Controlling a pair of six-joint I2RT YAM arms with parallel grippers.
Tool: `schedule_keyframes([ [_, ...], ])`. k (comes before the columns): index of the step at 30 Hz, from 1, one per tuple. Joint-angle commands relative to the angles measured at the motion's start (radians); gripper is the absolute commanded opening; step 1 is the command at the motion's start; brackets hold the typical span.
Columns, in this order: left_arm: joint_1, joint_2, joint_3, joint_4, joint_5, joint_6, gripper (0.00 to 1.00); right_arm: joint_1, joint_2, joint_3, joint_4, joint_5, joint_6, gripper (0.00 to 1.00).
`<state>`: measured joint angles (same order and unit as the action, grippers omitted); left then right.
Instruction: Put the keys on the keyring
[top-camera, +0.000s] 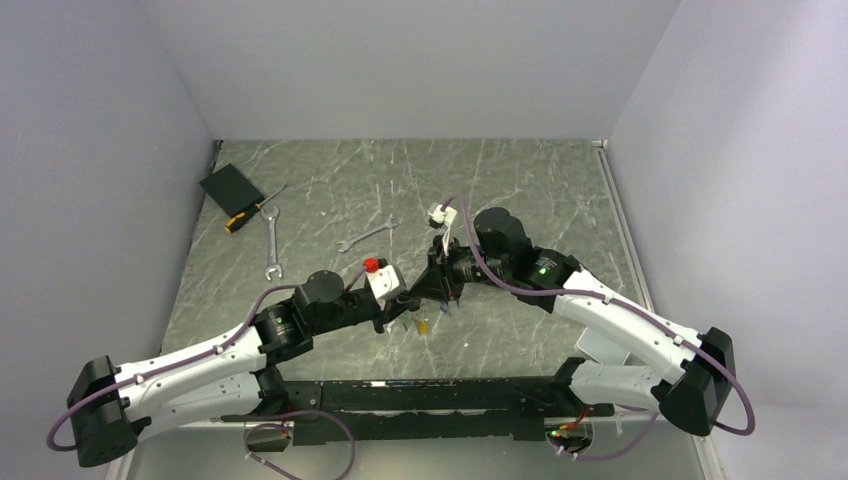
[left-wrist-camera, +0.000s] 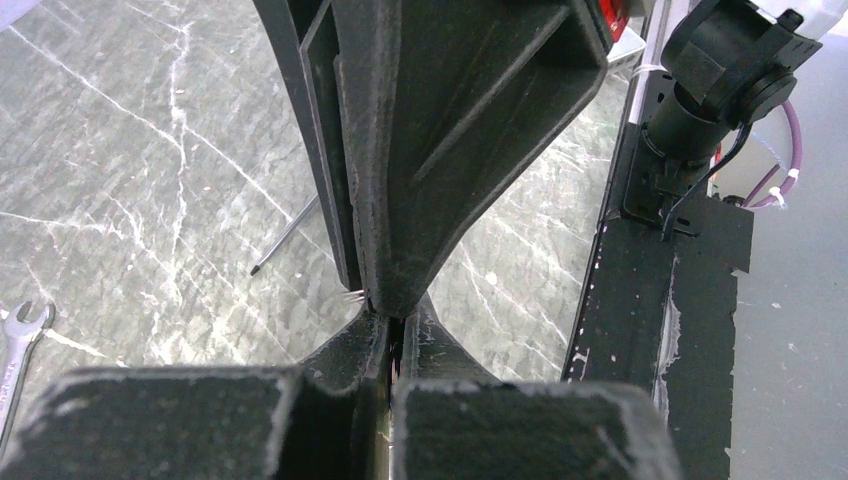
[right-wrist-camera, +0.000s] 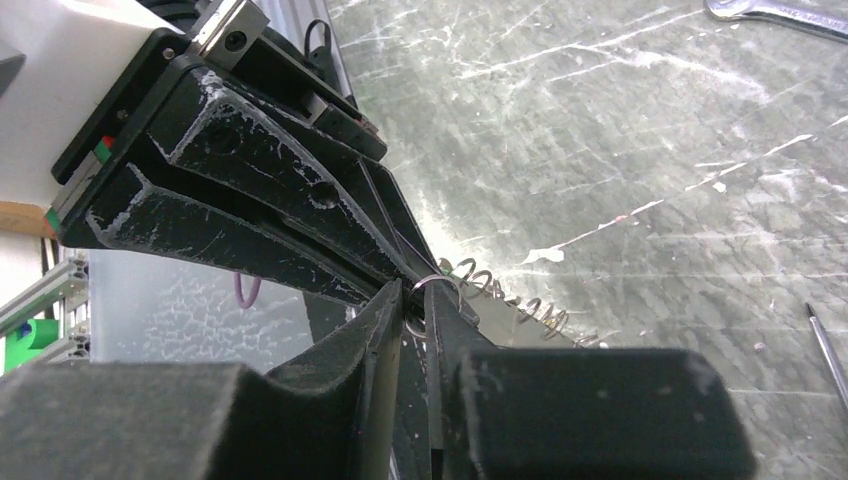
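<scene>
I have the left fingers (left-wrist-camera: 350, 352) clenched and the right fingers (right-wrist-camera: 372, 330) still closing, meeting tip to tip, with the keyring (right-wrist-camera: 436, 288) wire caught between the left tips and a yellow-headed key (top-camera: 422, 326) just beneath that junction.
</scene>
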<state>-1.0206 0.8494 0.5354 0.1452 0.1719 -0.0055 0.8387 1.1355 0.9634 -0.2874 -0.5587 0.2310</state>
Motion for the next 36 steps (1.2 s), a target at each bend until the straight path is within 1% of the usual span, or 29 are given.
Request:
schedule_keyframes([
  [1, -0.004, -0.019, 0.054, 0.084, 0.013, -0.023, 0.0, 0.006, 0.019, 0.001, -0.002, -0.004, -0.015, 0.15],
  [3, -0.004, -0.023, 0.053, 0.081, 0.011, -0.021, 0.0, 0.007, 0.023, 0.004, -0.006, -0.004, -0.013, 0.11],
  [6, -0.004, -0.028, 0.047, 0.077, 0.003, -0.01, 0.0, 0.006, 0.027, 0.011, -0.009, -0.012, -0.008, 0.0],
  [8, -0.004, -0.027, 0.049, 0.067, -0.004, -0.007, 0.0, 0.006, 0.032, 0.016, -0.005, -0.017, 0.003, 0.0],
  [12, -0.004, -0.019, 0.074, -0.007, -0.037, 0.082, 0.0, 0.005, 0.056, 0.016, -0.002, -0.022, 0.045, 0.0],
  [15, -0.004, -0.015, 0.092, -0.045, -0.048, 0.133, 0.0, -0.001, 0.074, 0.024, -0.021, 0.012, 0.088, 0.0],
  [22, -0.004, 0.011, 0.085, -0.029, -0.075, 0.234, 0.0, -0.041, 0.147, 0.121, -0.137, -0.022, 0.16, 0.0],
  [26, -0.004, 0.063, 0.122, -0.078, -0.101, 0.32, 0.0, -0.058, 0.19, 0.173, -0.201, -0.036, 0.192, 0.0],
  [30, -0.006, 0.089, 0.128, -0.072, -0.125, 0.374, 0.0, -0.073, 0.215, 0.207, -0.244, -0.048, 0.222, 0.0],
  [32, -0.006, 0.082, 0.116, -0.055, -0.113, 0.403, 0.04, -0.082, 0.232, 0.228, -0.28, -0.044, 0.221, 0.0],
  [33, -0.006, 0.074, 0.106, -0.037, -0.104, 0.418, 0.08, -0.085, 0.24, 0.24, -0.293, -0.047, 0.219, 0.0],
  [34, -0.006, 0.062, 0.094, -0.023, -0.102, 0.424, 0.13, -0.089, 0.247, 0.245, -0.302, -0.053, 0.22, 0.0],
  [36, -0.006, 0.037, 0.071, 0.004, -0.106, 0.42, 0.28, -0.093, 0.256, 0.255, -0.311, -0.063, 0.223, 0.0],
])
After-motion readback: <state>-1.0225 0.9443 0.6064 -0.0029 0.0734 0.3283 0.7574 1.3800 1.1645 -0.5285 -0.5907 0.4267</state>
